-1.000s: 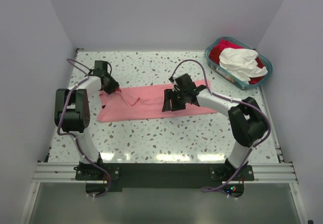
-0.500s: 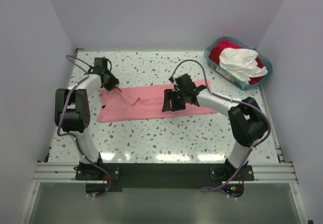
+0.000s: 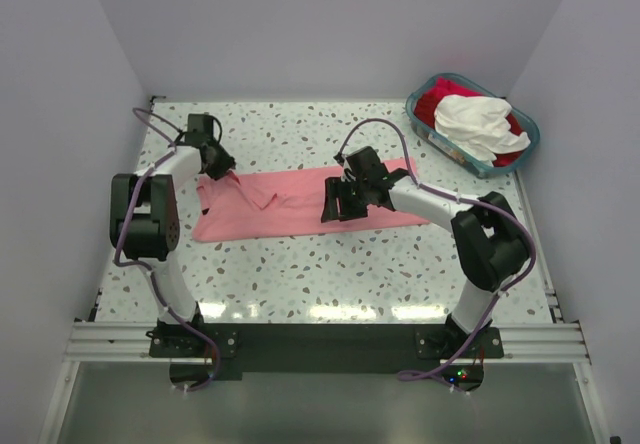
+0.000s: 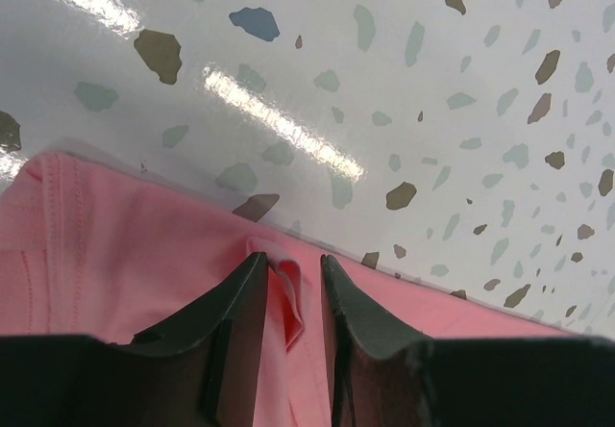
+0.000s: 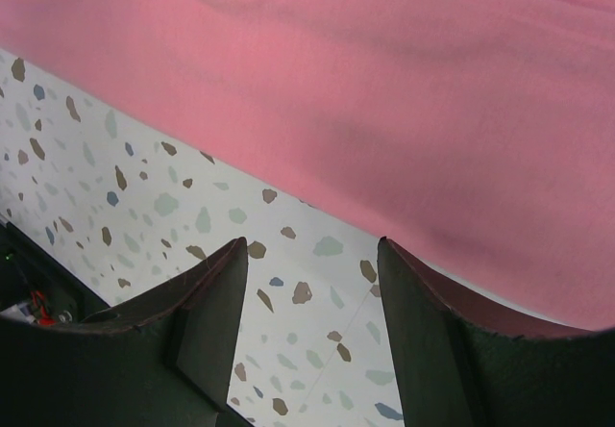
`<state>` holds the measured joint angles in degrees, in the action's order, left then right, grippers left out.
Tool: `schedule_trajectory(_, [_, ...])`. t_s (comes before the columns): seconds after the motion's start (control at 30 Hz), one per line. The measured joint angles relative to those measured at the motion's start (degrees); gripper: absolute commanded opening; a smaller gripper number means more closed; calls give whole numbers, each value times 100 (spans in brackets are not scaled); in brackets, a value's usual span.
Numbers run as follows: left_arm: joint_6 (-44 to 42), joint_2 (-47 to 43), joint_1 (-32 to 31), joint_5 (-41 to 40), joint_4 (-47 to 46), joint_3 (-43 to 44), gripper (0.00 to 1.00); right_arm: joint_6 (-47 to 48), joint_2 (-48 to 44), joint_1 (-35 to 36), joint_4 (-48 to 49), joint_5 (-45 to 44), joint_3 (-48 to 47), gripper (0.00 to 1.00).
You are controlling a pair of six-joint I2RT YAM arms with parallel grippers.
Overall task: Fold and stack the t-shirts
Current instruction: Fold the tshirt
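Left gripper (image 4: 288, 265) is edging back a touch and closing on a fold at the far-left corner of the salmon-pink t-shirt (image 3: 300, 209), which is lying spread on the table (image 3: 300, 274), while right gripper (image 5: 312, 252) is hanging open and empty over the near hem, so I reckon the fold is only starting.

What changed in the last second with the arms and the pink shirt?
The left gripper moved slightly toward the far edge of the table, closing on a fold at the edge of the pink t-shirt. The right gripper, open over the shirt's near edge, and the basket stayed put.
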<state>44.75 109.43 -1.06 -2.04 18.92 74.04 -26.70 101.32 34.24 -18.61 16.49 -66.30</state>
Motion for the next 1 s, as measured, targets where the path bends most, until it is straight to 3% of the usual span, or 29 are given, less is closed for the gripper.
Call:
schedule_trajectory(0.17, [-26, 52, -4, 0, 2, 0, 27, 0, 22, 0, 2, 2, 0, 60])
schedule_trajectory(0.4, [-90, 59, -15, 2, 2, 4, 0, 0, 74, 15, 33, 59, 0, 60])
schedule_trajectory(0.7, [-105, 48, -15, 46, -24, 52, 0, -96, 472, 396, 643, 125, -339, 58])
schedule_trajectory(1.0, [-105, -4, -20, 131, -114, 52, 0, -334, 1244, 1268, 1436, -815, -1241, 52])
